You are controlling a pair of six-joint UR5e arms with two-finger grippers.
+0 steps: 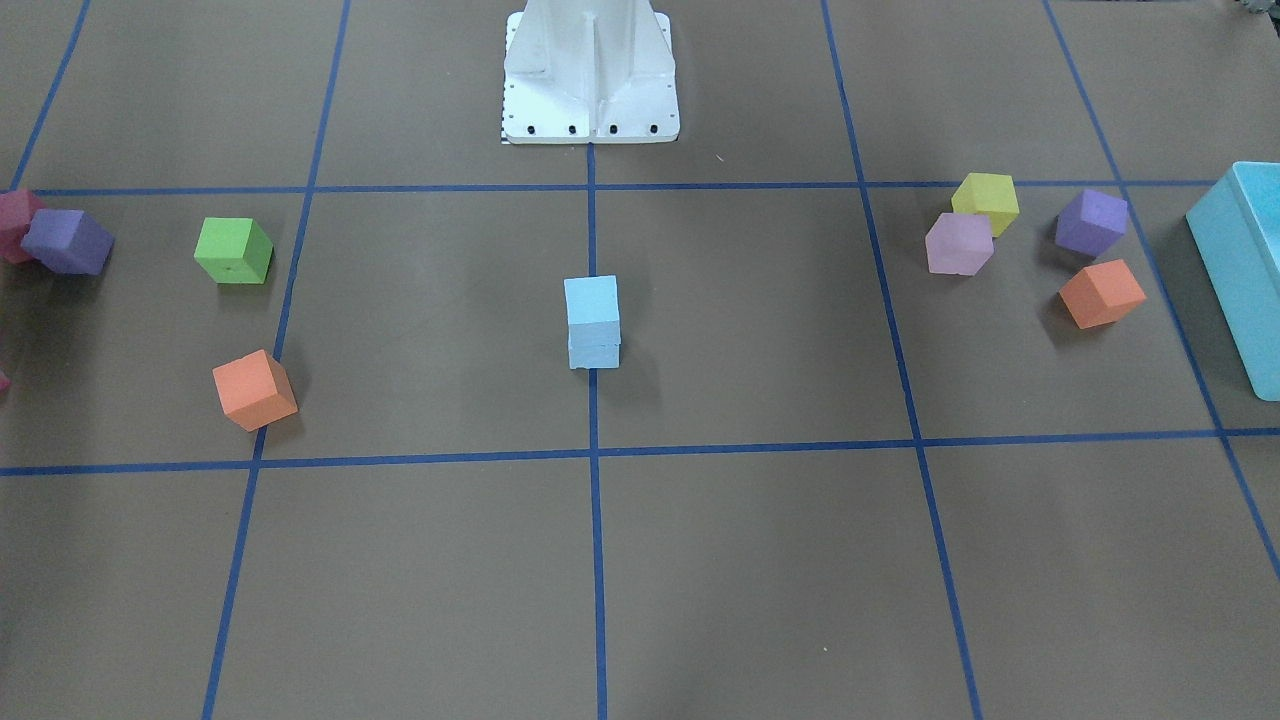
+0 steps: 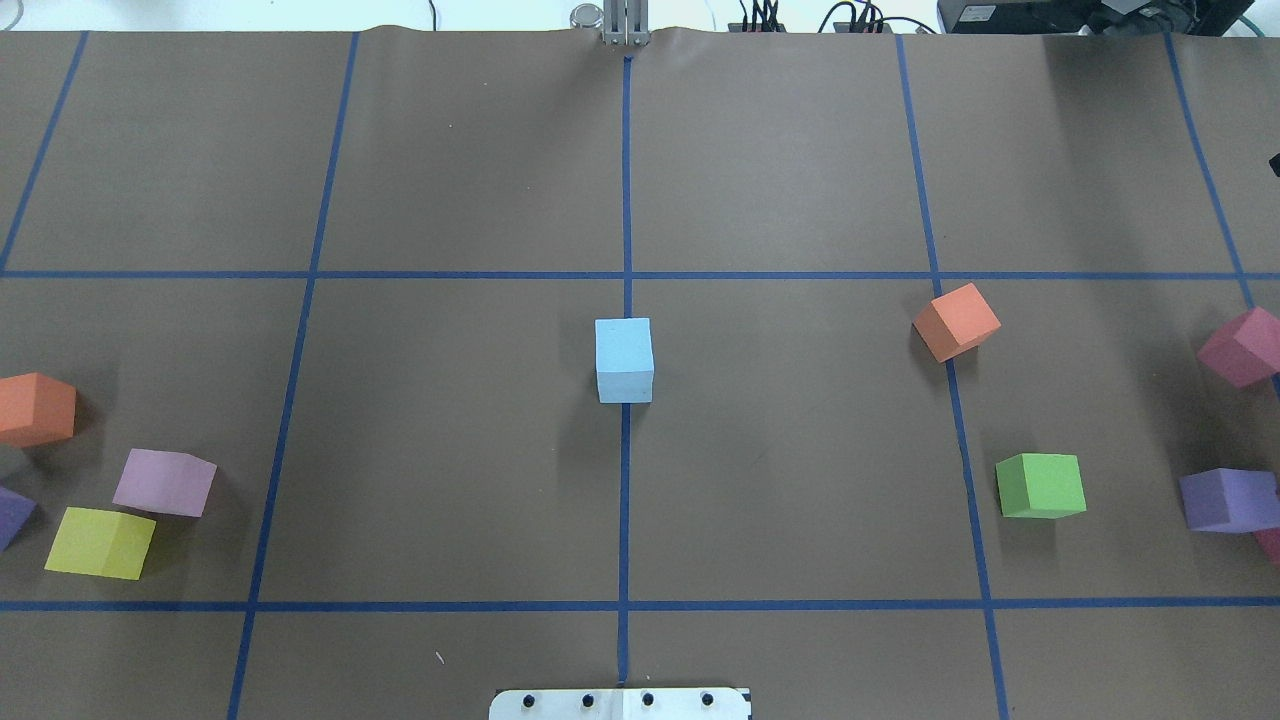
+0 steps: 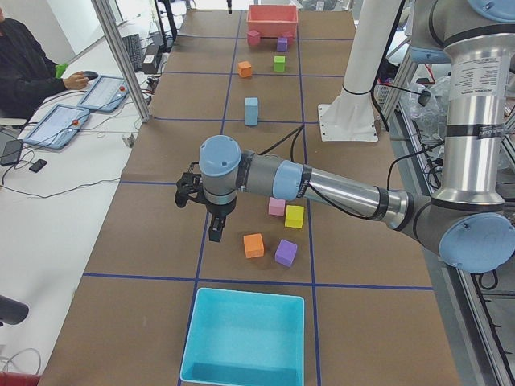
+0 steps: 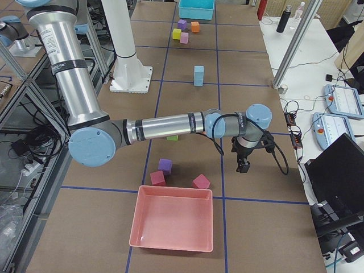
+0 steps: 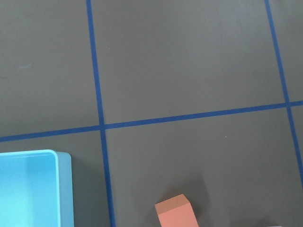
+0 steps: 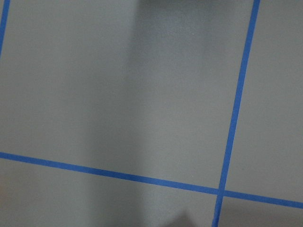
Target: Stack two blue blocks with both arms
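Observation:
The two sky-blue blocks stand stacked at the table's centre on the blue middle line, the upper block [image 1: 591, 300] squarely on the lower block [image 1: 594, 352]. The stack also shows in the overhead view [image 2: 624, 360] and both side views [image 3: 251, 111] [image 4: 198, 75]. My left gripper [image 3: 216, 233] hangs over the table's operator side, near the turquoise bin, far from the stack. My right gripper [image 4: 243, 166] hangs over the opposite end, also far from the stack. Both show only in the side views, so I cannot tell whether they are open or shut. Neither wrist view shows fingers.
A turquoise bin [image 1: 1250, 260] stands at my left end with orange [image 1: 1101, 293], purple [image 1: 1090, 222], yellow [image 1: 986, 202] and pink [image 1: 959, 243] cubes beside it. Green [image 1: 233, 250], orange [image 1: 254, 390] and purple [image 1: 68, 241] cubes and a pink bin [image 4: 170, 222] are at my right end. The white pedestal [image 1: 590, 70] stands behind the stack.

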